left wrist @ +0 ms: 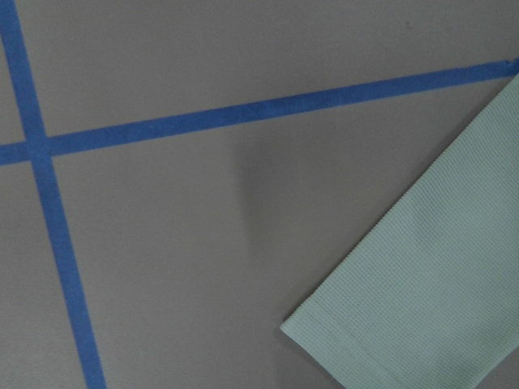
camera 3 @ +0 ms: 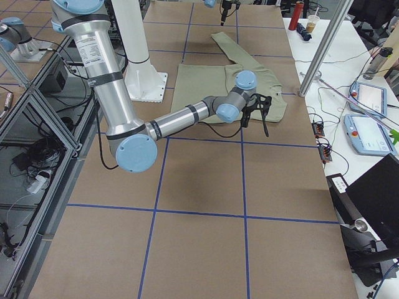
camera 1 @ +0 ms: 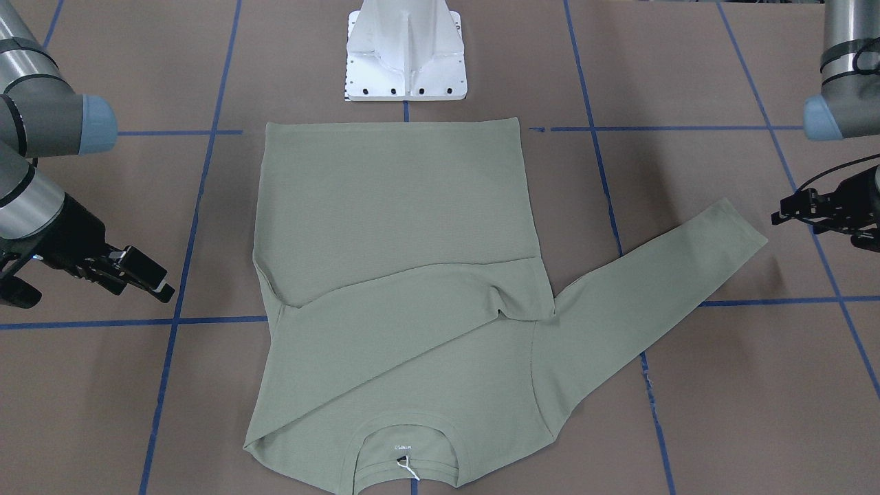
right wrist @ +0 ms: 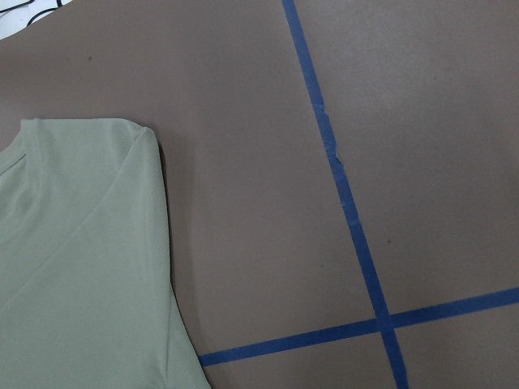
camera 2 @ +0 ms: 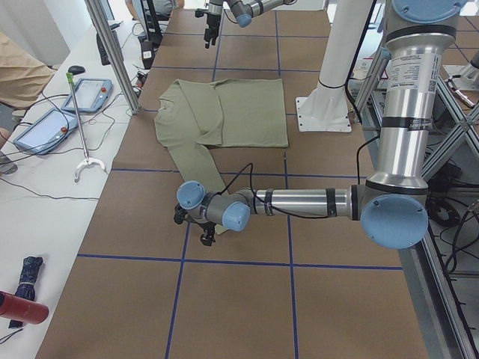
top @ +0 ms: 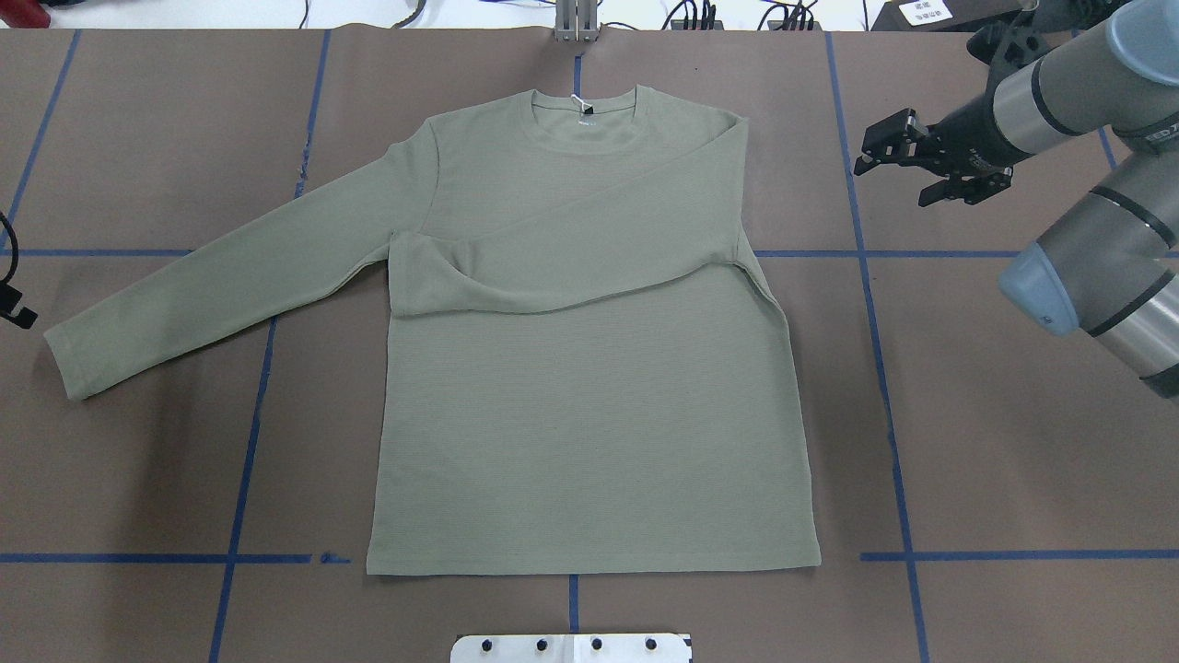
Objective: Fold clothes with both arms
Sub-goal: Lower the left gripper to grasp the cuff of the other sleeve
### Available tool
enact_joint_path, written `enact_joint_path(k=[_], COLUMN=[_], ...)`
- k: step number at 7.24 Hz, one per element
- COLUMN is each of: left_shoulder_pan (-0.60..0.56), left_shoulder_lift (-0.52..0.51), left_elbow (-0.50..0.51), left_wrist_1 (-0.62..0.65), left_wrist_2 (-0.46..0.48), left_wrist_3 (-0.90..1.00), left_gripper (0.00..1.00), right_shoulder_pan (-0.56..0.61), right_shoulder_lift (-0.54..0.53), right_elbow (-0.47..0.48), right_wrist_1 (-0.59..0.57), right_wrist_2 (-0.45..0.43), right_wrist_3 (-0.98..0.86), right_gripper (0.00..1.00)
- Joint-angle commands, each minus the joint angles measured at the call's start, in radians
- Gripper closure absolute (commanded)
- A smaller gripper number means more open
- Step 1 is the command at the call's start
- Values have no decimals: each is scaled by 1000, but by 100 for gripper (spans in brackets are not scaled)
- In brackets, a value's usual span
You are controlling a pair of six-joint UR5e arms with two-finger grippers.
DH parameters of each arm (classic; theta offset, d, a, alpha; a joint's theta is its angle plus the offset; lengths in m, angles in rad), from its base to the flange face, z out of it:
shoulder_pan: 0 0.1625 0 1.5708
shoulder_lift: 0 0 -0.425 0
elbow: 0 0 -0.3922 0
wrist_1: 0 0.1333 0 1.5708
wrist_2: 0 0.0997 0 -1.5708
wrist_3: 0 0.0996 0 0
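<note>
Brown table point(top: 1013, 460), blue tape grid point(top: 881, 368); green shirt point(top: 589, 414) flat

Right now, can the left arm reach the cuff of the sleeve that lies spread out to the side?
Probably yes. The left claw hovers just past the cuff, over bare table, and nothing lies on or around that cuff.
</note>
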Motion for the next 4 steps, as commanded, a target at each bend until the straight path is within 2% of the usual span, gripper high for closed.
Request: enact_joint_path(k=[1, 4], left_shoulder_pan=[27, 49], left_shoulder_lift=[-30, -73], left_elbow=[43, 129], left_wrist_1=[-12, -68], left_wrist_2=[5, 2], left_wrist_3=[-9, -12], left_gripper=[12, 20], right_shoulder_pan=[0, -2], right_shoulder_lift=[-6, -3], right_elbow=[5, 4], right_wrist_1=[1, 1], right_wrist_2=[-8, -14], right_wrist_3=[-2, -2], right_gripper=[0, 0])
